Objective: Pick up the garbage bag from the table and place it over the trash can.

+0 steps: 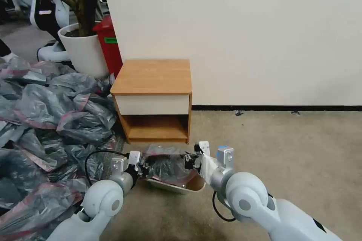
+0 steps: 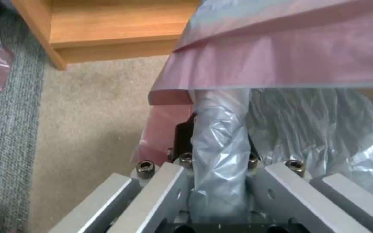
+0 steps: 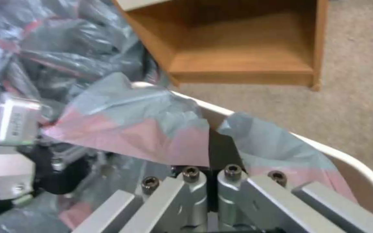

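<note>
The garbage bag (image 1: 166, 163), thin crinkled translucent grey plastic with a pink-red band along its mouth, lay spread across the opening of the trash can (image 1: 188, 186), bunched and dark in the middle. Its banded edge (image 3: 152, 136) draped over the rim on one side, while a stretch of the rim (image 3: 350, 158) beside it stood bare. The trash can, small and cream-beige with rounded corners and a rolled rim, stood on the carpet just in front of the table (image 1: 152, 77). The table was a boxy wooden nightstand with an orange-brown top, a cream-white drawer front and an open shelf (image 3: 243, 61) below, set against the wall.
</note>
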### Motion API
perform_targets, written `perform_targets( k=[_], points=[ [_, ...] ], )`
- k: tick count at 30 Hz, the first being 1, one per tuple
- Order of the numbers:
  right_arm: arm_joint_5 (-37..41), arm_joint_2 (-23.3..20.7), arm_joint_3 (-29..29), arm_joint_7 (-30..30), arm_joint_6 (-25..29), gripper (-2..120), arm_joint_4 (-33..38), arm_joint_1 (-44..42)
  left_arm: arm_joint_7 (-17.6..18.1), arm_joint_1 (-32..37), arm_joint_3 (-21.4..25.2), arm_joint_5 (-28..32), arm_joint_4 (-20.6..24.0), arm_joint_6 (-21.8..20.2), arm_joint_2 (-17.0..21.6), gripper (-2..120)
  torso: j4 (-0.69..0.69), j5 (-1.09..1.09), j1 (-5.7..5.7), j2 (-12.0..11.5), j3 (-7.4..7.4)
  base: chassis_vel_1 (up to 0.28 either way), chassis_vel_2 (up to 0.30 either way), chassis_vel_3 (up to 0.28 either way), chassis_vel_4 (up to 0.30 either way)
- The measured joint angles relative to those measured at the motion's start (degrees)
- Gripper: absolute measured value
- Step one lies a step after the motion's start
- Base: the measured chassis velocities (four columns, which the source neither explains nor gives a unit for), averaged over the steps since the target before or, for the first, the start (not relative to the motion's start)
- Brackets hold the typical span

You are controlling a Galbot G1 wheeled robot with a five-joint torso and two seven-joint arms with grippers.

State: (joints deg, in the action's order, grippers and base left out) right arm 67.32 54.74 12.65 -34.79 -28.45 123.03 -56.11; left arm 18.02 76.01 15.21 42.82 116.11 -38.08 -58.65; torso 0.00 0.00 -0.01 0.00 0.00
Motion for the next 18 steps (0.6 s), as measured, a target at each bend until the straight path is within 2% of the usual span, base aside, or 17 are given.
perform_targets(
  k=[3,7,8,12,13,16,18],
  points=[
    [1.38,0.08,-0.35,-1.54,-1.20,0,0.00,0.39,-0.39,0.08,-0.19,-0.56,0.00,0.05,0.31,3,0.00,0.00,0.00,0.00,0.00,0.000,0.000,0.000,0.000],
    [10.52,1.11,-2.15,-8.09,-5.96,0,-0.21,3.03,-2.70,0.76,-0.54,-3.83,-0.24,0.73,0.88,3,0.01,0.01,0.00,0.00,0.00,0.000,0.000,0.000,0.000],
    [10.52,1.11,-2.15,-8.09,-5.96,0,-0.21,3.03,-2.70,0.76,-0.54,-3.83,-0.24,0.73,0.88,3,0.01,0.01,0.00,0.00,0.00,0.000,0.000,0.000,0.000],
    [16.18,3.03,-3.14,-11.23,-6.45,0,-2.39,5.98,-7.03,2.07,-0.25,-9.28,-0.46,2.41,0.87,3,0.01,0.01,0.00,0.00,0.00,0.000,0.000,0.000,0.000],
    [16.18,3.03,-3.14,-11.23,-6.45,0,-2.39,5.98,-7.03,2.07,-0.25,-9.28,-0.46,2.41,0.87,3,0.01,0.01,0.00,0.00,0.00,0.000,0.000,0.000,0.000],
    [17.48,3.77,-3.35,-12.12,-6.76,0,-5.38,7.93,-11.56,3.33,0.50,-13.00,-0.61,4.43,0.75,3,0.01,0.01,0.00,0.00,0.00,0.000,0.000,0.000,0.000],
    [17.61,3.90,-3.36,-12.26,-6.92,0,-6.38,8.38,-12.81,3.70,0.69,-13.75,-0.64,5.11,0.75,3,0.02,0.01,0.00,0.00,0.00,0.000,0.000,0.000,0.000]
  ],
)
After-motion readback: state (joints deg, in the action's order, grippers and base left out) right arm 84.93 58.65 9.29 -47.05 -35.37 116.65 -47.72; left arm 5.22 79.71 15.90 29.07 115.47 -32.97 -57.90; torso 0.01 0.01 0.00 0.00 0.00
